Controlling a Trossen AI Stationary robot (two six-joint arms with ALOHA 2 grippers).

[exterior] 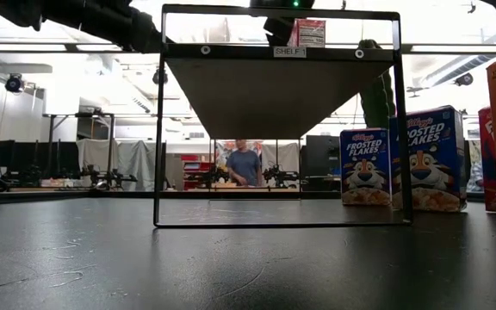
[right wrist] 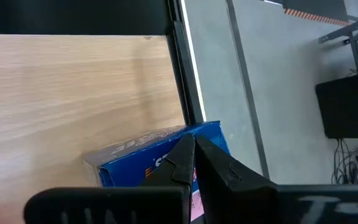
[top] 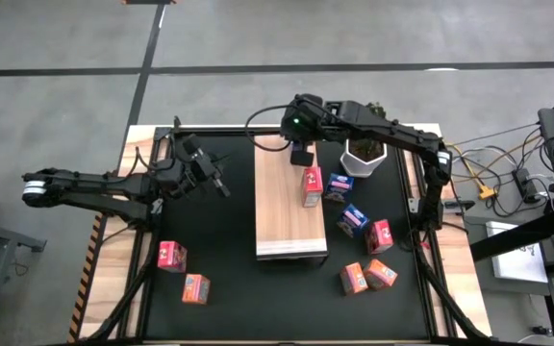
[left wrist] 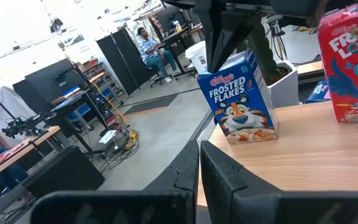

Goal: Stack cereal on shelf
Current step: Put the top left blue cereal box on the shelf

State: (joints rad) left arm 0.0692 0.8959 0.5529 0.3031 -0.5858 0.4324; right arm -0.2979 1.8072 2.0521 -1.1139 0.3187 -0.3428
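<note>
The shelf (top: 287, 226) is a light wood board raised on a black frame (exterior: 278, 52) over the black mat. On its far end stand a blue cereal box (left wrist: 241, 102) and a red one (top: 312, 185). My right gripper (right wrist: 194, 146) is shut and slants down from above onto the blue box's top. My left gripper (top: 217, 178) is shut and hovers level to the left of the shelf, holding nothing. More cereal boxes lie on the mat: blue (top: 354, 219), red (top: 380, 235), orange (top: 354, 279) on the right, and red (top: 171, 255) and orange (top: 195, 286) on the left. My right gripper's shut fingertips (left wrist: 215, 65) stand at the upper edge (right wrist: 166, 140) of the blue box, coming at a slant from above. The box stands upright on the shelf. I cannot tell whether the fingertips touch it.
A cactus in a white pot (top: 362, 157) stands just right of the shelf's far end, close to my right arm. A blue box (top: 338, 185) sits on the mat beside the shelf. In the low view, two blue boxes (exterior: 364, 166) stand at the right. A person sits in the room beyond.
</note>
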